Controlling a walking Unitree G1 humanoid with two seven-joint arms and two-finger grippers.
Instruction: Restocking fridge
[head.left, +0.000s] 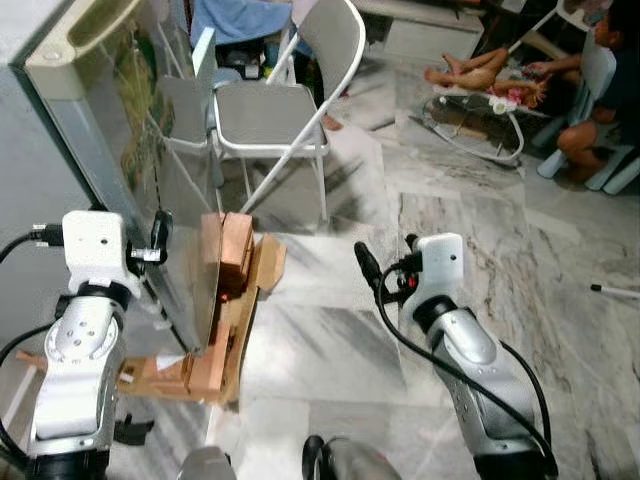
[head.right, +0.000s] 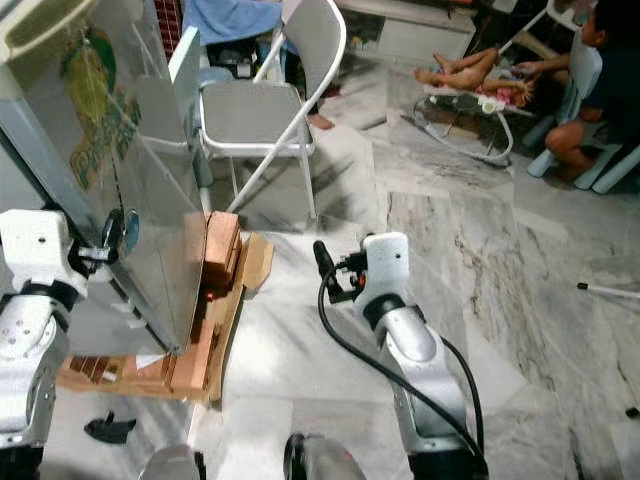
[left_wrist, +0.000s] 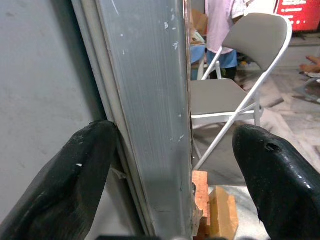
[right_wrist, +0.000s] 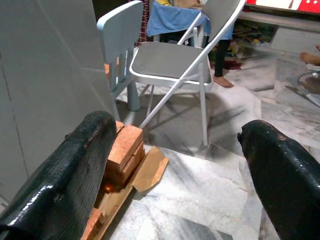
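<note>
Open right hand (right_wrist: 175, 165) faces folding chair (right_wrist: 175, 60), bricks (right_wrist: 125, 150)

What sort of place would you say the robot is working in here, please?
Probably a lived-in home: a grey-and-white marble tile floor, a white metal folding chair, and a person sitting on a low stool. A tall grey fridge door stands beside the left tool.

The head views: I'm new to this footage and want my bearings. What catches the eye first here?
The tall silver fridge door on the robot's left stands out, with the left gripper open around its edge. At its foot lies a stack of bricks on cardboard and wood. Behind stands a grey folding chair, and the right gripper hangs open over the marble floor.
</note>
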